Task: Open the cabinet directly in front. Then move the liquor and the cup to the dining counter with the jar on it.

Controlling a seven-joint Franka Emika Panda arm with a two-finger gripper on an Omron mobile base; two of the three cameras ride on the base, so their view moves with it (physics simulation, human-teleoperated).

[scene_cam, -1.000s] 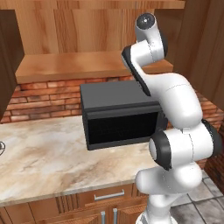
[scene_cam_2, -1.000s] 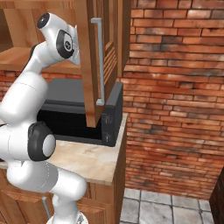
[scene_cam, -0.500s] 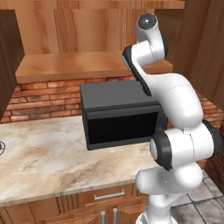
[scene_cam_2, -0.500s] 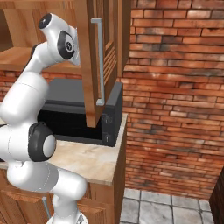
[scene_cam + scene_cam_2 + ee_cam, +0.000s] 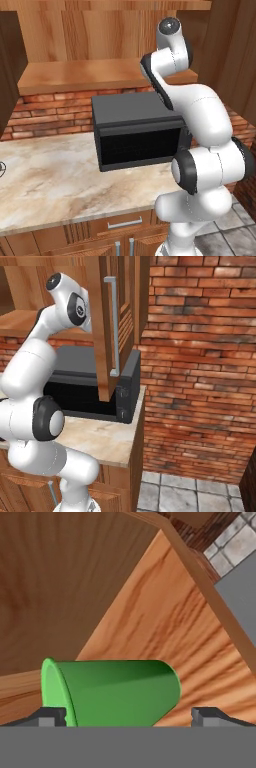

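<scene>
Hand view has the two dark fingers (image 5: 50,716) spread wide apart at the bottom, one tip on each side of the cup (image 5: 112,692), not clamped on it as far as can be seen. The green cup runs sideways across that picture, wide rim toward the left tip and narrow base toward the right tip, so it sits right between them. Whether either tip is actually touching it is hard to tell. A bit of its inside is visible from this angle.

Behind the cup is the wooden inside of the cabinet (image 5: 150,627): a lighter shelf board meeting a darker wall, with the shelf's front edge cutting diagonally to the upper right and a bit of grey floor tile past it. Plenty of bare shelf around the cup.

From the left base view the arm (image 5: 195,125) reaches up into the cabinet above the black microwave (image 5: 137,130), which sits on the marble desk (image 5: 50,185). In the right base view the open cabinet door (image 5: 107,326) hangs just beside the arm, its silver handle facing the camera.
</scene>
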